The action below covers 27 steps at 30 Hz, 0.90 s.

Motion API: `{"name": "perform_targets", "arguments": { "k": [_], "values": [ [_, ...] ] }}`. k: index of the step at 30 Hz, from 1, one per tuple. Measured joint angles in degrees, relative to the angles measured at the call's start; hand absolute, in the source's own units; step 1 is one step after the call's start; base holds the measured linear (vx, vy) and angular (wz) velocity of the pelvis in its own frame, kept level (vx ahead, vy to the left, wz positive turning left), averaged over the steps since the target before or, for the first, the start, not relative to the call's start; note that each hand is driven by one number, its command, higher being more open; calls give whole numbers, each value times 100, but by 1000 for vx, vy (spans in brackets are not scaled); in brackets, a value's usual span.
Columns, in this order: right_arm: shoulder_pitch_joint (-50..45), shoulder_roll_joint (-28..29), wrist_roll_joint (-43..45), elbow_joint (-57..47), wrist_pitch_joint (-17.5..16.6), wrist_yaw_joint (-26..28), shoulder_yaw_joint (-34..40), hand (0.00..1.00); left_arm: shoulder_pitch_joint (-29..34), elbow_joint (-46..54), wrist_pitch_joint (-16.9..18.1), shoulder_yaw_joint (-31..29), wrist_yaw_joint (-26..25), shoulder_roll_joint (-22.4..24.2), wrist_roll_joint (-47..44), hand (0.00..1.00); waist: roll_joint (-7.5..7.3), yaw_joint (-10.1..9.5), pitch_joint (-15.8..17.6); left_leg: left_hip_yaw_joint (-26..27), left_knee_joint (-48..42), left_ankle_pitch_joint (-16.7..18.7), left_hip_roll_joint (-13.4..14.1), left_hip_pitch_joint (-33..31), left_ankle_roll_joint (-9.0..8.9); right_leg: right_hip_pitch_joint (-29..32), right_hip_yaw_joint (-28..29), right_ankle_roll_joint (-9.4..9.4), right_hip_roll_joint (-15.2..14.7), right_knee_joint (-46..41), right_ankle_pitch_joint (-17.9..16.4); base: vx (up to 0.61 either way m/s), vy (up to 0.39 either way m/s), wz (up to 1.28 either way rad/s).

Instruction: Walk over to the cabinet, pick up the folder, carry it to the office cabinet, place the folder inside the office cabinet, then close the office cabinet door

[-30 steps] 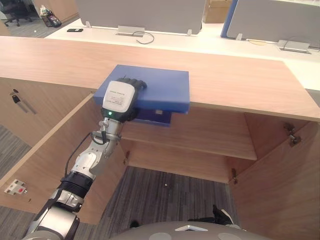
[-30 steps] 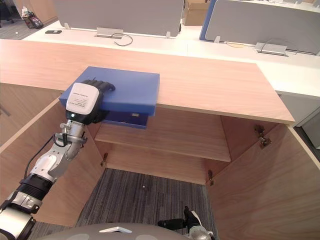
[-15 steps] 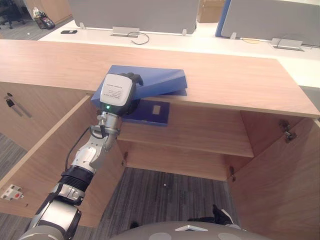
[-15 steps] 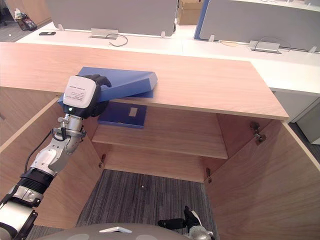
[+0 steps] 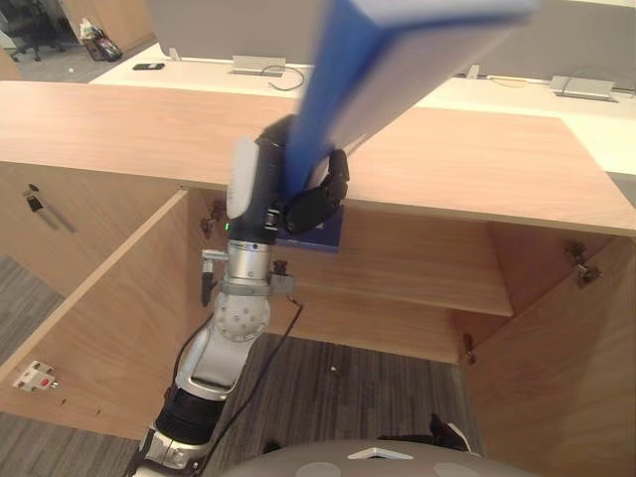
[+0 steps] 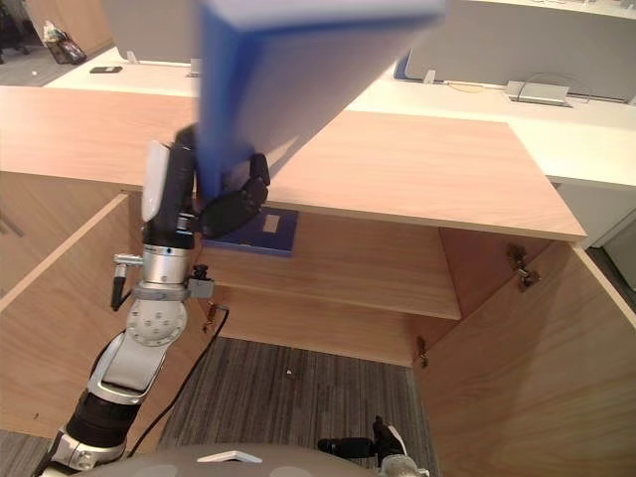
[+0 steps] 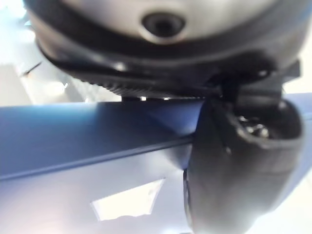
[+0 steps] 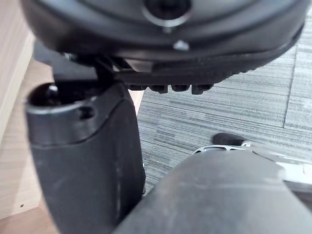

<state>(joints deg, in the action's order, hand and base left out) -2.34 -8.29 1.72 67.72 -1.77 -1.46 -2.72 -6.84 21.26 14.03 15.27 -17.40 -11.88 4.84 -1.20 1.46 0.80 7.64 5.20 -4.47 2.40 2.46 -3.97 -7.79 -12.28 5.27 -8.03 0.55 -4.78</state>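
The left robot hand (image 5: 273,199) is clamped on the lower edge of the blue folder (image 5: 397,60), thumb on one face and fingers curled round the other. The folder stands steeply in the air, clear of the cabinet's wooden top (image 5: 477,164), with its far end swung up toward the head camera. The step in hand looks like the carry. The grip sits at one end of a long, stiff slab that will probably lever hard against the thumb, so the sensible course is to hold firm, move slowly and tip the folder flatter before it goes anywhere near an opening. The cabinet below stands open, with its left door (image 5: 109,298) and right door (image 5: 556,358) swung out. A second, darker blue folder (image 6: 263,231) lies on the shelf (image 5: 417,273) just under the hand (worth steering clear of, along with the front lip of the top). The right robot hand (image 8: 87,161) hangs low over the grey striped carpet (image 5: 338,368); I cannot tell whether it is clenched or released. Behind the cabinet runs a white table (image 5: 517,94) with grey partition screens (image 5: 219,25).
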Motion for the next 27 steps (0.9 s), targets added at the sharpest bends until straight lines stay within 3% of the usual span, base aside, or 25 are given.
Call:
{"name": "perform_targets", "arguments": {
  "k": [2,4,8,12,16,20,22,27],
  "values": [
    [421,-25,743,109,-5,-243,-45,100,60,143,224,8,571,119,-1907,0,67,-156,-34,-110,-13,-85,14,-160,21,190,-42,7,26,-69,27,-61,-15,27],
    [215,24,1276,-1013,-64,-238,80,100,360,274,248,-245,933,163,-3189,0,120,-268,-82,-191,-23,-107,2,-184,29,154,-139,6,20,-69,29,-6,-18,26],
    [-394,218,1674,-2945,-458,-109,253,100,1046,411,249,-1192,1135,234,-4542,0,143,-236,-107,-148,-25,-112,7,-176,27,163,-128,-6,27,-81,37,2,-4,0],
    [-905,465,2207,-3757,-650,74,601,100,1352,413,324,-1850,1163,300,-5221,0,28,-152,-113,-17,-19,-95,14,-152,23,223,-4,-15,19,-118,31,-41,7,-15],
    [-1649,763,4227,-4004,-724,776,939,100,1563,430,509,-2131,1172,454,-5501,0,-67,-69,-172,197,-8,-35,23,-105,42,341,235,-18,6,-141,30,-29,18,-30],
    [-2091,918,5247,-4434,-736,1198,1018,100,1895,541,464,-2232,1324,553,-5631,0,-18,118,-176,428,-21,-14,46,-87,36,469,475,-6,18,-137,84,-11,19,-31],
    [-2183,918,5392,-4715,-746,1305,1021,100,1894,541,458,-2233,1433,604,-5630,0,8,210,-179,493,-23,-5,53,-80,34,486,523,-1,24,-128,125,-1,6,-24],
    [-2228,918,5553,-5544,-773,1508,1086,100,1905,541,453,-2233,1580,661,-5630,0,118,232,-233,649,-22,61,52,2,37,484,690,17,24,-84,165,11,11,-16]
  ]
}}
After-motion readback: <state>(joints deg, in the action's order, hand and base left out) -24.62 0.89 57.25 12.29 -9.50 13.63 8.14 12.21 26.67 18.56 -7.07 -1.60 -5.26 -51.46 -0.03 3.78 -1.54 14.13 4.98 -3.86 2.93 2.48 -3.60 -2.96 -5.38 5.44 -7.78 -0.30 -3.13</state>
